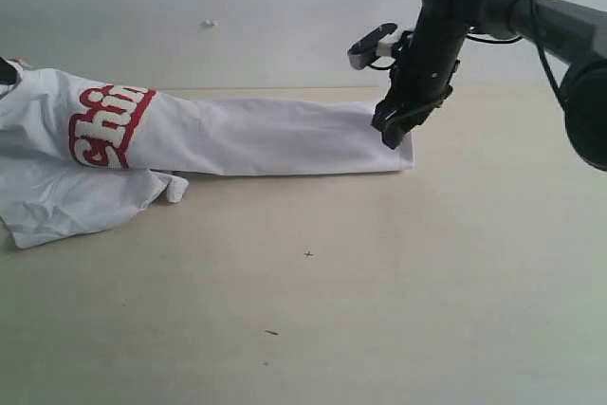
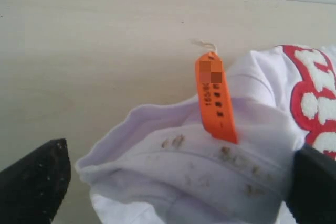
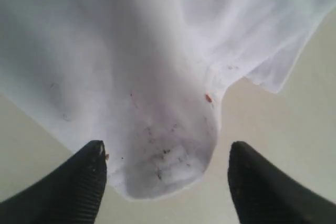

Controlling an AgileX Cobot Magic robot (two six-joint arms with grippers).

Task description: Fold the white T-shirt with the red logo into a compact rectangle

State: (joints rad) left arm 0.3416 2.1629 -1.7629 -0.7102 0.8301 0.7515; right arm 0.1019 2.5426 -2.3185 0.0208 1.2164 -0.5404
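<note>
Tabletop (image 1: 313,320) up front, pale, w/ a few specks. Beyond it the white T-shirt (image 1: 266,135) lies flat as a long strip running across the exterior view, red logo (image 1: 106,125) at its left end, a loose bunch spilling toward the camera there. Right gripper (image 1: 391,132) sits at the strip's other end; fingers (image 3: 79,182) apart, hem corner between them, not pinched. Left gripper (image 2: 181,150) is spread wide over the collar by the orange tag (image 2: 216,98), holding nothing. Fabric looks light, limp, no stiffness; prob. sags & drags if lifted at one point. Best to pinch thru all layers at hem corners, same at collar end.
</note>
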